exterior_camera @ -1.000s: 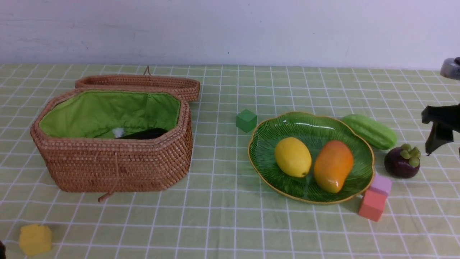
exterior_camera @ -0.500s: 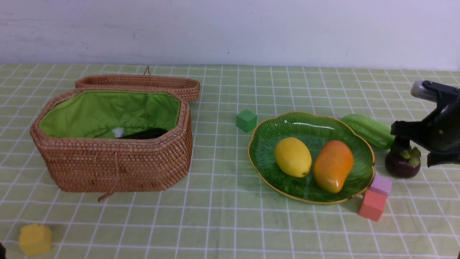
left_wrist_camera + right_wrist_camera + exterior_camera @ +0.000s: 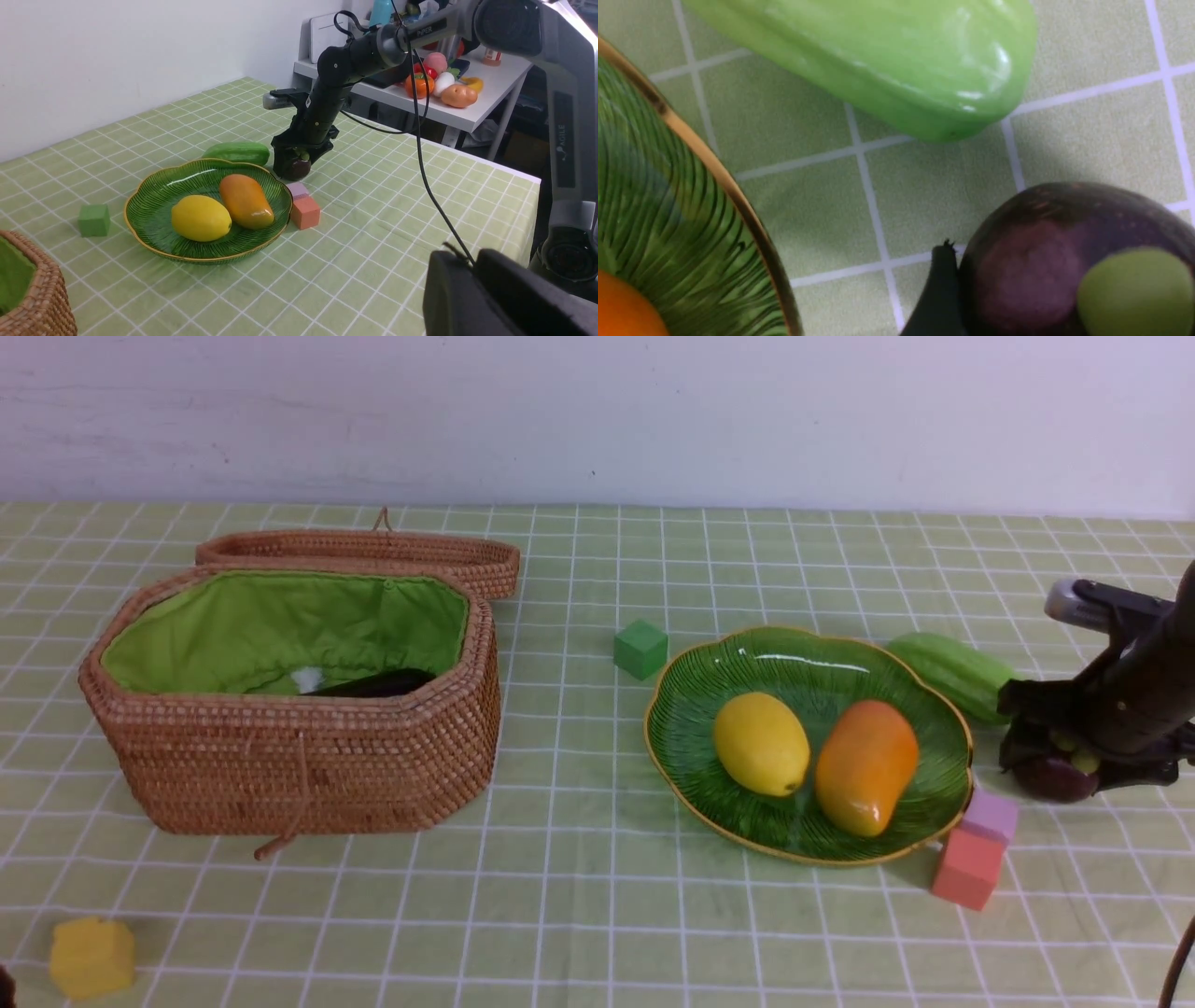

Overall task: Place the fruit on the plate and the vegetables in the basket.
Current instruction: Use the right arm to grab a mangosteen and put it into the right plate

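You have a green cube mid-table on the checked cloth. A yellow cube sits near-left, and at right a lilac cube touches a coral cube.

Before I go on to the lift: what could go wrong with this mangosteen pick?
The mangosteen is round and glossy; the right jaws straddling it may squirt it toward the gourd or cubes. The lemon and mango crowd the plate, so it could roll off on release.
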You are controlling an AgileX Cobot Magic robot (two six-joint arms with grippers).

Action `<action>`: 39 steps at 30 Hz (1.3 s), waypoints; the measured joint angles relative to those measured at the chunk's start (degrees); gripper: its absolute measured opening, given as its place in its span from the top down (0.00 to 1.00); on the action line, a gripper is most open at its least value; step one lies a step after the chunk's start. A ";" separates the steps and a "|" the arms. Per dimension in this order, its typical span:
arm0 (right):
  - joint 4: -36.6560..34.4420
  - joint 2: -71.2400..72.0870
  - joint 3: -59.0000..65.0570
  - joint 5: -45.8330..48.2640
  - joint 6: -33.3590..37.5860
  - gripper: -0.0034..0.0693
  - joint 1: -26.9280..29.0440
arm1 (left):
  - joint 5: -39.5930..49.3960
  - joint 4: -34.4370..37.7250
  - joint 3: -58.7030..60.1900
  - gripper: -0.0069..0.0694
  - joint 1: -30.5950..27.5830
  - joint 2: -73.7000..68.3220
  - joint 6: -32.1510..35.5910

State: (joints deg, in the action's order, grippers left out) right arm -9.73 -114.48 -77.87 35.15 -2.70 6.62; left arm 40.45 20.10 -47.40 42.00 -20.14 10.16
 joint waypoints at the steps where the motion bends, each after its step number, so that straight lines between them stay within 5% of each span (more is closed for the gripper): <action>1: 0.00 0.38 0.00 1.12 0.22 0.14 0.00 | 0.00 0.00 0.00 0.83 0.00 0.00 0.00; 9: -3.89 9.98 -1.13 8.80 0.21 0.14 -1.21 | 0.07 -1.97 0.00 0.83 0.00 0.00 0.00; 20: -12.54 10.80 -1.51 -3.63 13.65 0.14 -17.30 | -5.22 -14.28 0.00 0.82 0.00 0.00 -9.30; 25: -12.42 7.21 -1.51 -8.82 14.14 0.14 -17.68 | -5.09 -15.08 0.00 0.82 0.00 0.00 -11.37; 31: -12.07 6.53 -1.51 -10.10 14.30 0.02 -17.68 | -4.66 -15.12 0.00 0.82 0.00 0.00 -11.66; 39: -9.27 11.38 -1.51 -7.28 14.36 0.09 -17.47 | -4.66 -14.89 0.00 0.82 0.00 0.00 -11.66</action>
State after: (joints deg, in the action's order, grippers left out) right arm -19.00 -103.10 -79.38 27.87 11.66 -10.85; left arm 35.79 5.21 -47.40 42.00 -20.14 -1.50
